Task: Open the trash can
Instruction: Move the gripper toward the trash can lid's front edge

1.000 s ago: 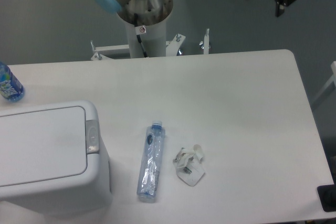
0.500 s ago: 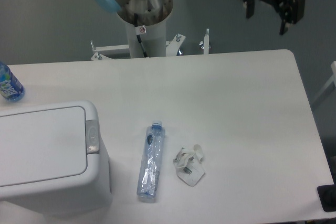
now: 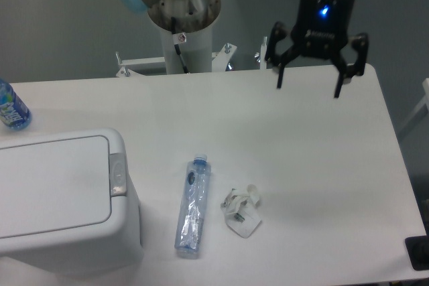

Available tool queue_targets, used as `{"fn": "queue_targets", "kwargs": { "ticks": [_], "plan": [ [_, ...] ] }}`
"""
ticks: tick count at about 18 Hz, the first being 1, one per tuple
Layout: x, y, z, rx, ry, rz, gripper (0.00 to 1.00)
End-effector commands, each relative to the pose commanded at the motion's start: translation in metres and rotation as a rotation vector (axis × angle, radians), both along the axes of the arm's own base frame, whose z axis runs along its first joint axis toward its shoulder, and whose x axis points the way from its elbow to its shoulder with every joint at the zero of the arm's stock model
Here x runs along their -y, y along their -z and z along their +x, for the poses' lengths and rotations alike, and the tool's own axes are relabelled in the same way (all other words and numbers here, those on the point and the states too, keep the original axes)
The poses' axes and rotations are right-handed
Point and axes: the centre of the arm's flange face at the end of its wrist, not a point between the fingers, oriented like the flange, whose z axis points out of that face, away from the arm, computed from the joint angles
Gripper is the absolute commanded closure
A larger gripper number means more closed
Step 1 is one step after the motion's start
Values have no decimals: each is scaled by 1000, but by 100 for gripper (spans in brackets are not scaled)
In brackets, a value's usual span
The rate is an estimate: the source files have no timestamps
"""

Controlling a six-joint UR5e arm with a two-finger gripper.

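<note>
The trash can [image 3: 57, 199] is a big white boxy bin at the lower left, its flat lid down and a small grey latch [image 3: 117, 174] on its right edge. My gripper [image 3: 309, 87] hangs over the back right of the table, fingers spread wide apart and pointing down, with nothing between them. It is far to the right of the bin and well above the tabletop.
A clear plastic bottle [image 3: 192, 207] lies on its side right of the bin. A crumpled white wrapper [image 3: 241, 212] sits beside it. A blue-labelled bottle [image 3: 11, 106] stands at the far left edge. The arm's base column [image 3: 184, 28] rises behind the table.
The gripper has moved level, forward and slightly to the left, from the top right corner, turning so both fingers now point downward over the table's back right area.
</note>
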Motion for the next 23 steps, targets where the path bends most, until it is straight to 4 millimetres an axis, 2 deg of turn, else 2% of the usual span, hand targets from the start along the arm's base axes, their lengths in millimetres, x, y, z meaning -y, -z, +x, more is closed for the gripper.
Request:
{"fn": "queue_targets", "kwargs": {
  "ticks": [3, 6, 14, 16, 20, 23],
  "plan": [
    [-25, 5, 6, 74, -73, 87, 0],
    [-34, 7, 12, 177, -136, 145, 0],
    [-79, 27, 50, 224, -58, 125, 0],
    [-93, 41, 61, 242, -36, 102, 0],
    [-104, 42, 77, 265, -39, 97, 0],
    [-114, 50, 85, 280, -31, 87, 0]
  ]
}}
